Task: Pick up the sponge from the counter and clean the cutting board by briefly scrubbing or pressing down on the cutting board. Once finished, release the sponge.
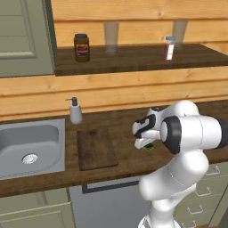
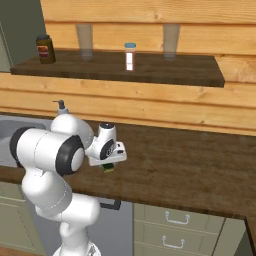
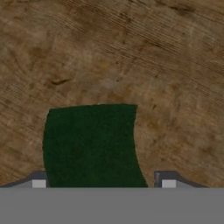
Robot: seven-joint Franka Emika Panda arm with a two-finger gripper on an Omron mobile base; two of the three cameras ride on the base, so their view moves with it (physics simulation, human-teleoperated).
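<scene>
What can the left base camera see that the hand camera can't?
The left base view alone takes in the steel sink, the cutting board, the soap bottle, and the shelf with a jar, two glasses and a small bottle.

The hand view alone shows the gripper from right above, one fingertip on either side of the sponge, and much of the sponge's dark green top.

Both show the sponge lying on the brown wooden counter, away from the cutting board.
</scene>
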